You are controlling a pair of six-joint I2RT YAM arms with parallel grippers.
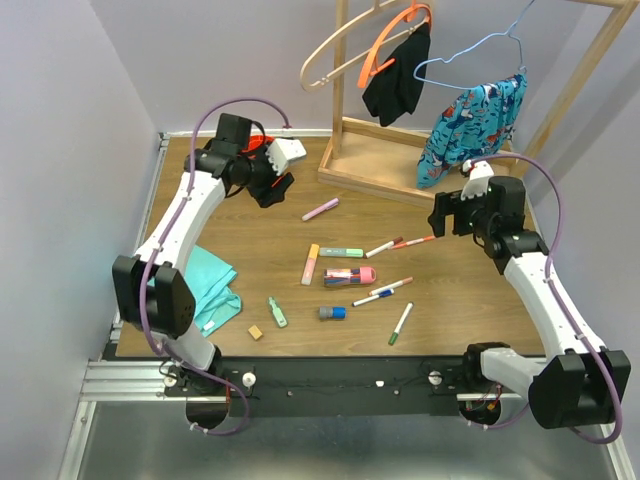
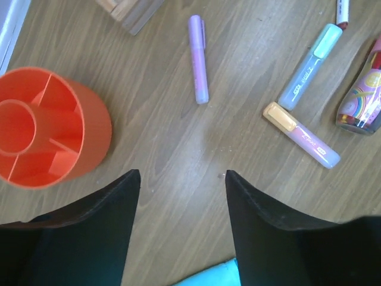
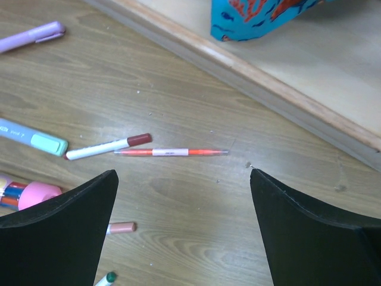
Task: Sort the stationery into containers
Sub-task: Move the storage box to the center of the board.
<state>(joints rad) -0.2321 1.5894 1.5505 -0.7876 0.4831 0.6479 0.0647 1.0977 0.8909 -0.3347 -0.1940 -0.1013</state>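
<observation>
The orange organiser stands at the back left, empty, mostly hidden behind my left arm in the top view. My left gripper hangs open and empty just right of it. A purple highlighter lies ahead of it. Mid-table lie a yellow-capped highlighter, a green highlighter, the pink-and-dark tube, several markers, a blue-grey piece and a tan cube. My right gripper is open and empty above an orange pen and a red-capped marker.
The wooden clothes rack base stands at the back, with a blue patterned garment hanging just behind my right gripper. A teal folded cloth lies at the left front beside my left arm.
</observation>
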